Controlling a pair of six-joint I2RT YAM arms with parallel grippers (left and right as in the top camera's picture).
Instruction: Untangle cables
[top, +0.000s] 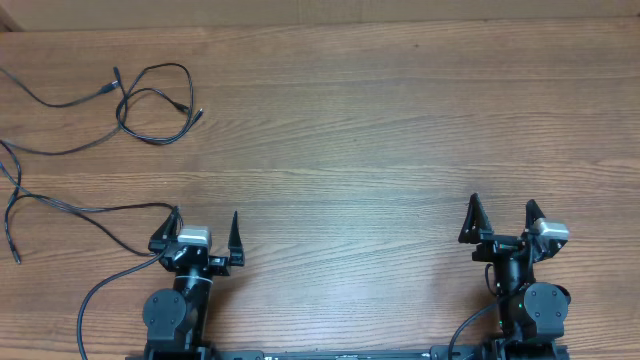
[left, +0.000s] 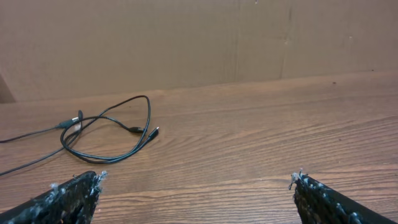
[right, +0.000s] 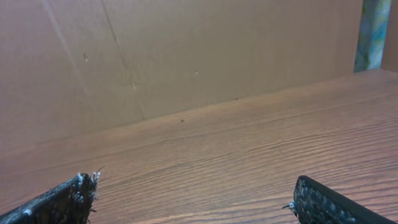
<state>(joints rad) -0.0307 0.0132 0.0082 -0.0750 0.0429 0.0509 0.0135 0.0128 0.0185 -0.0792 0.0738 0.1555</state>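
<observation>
Over the wooden table (top: 350, 130), seen from above, the cables (top: 152, 91) are lying in loose loops at the far left corner, with one running right up to the left gripper, while the left gripper (top: 206, 215) and right gripper (top: 501, 202) are sitting at the near edge, jaws spread wide, gripping nothing. From the left wrist, the cables (left: 102, 118) are lying ahead to the left, near the cardboard wall (left: 249, 37). From the right wrist, the fingers (right: 68, 196) are standing wide apart over wood.
</observation>
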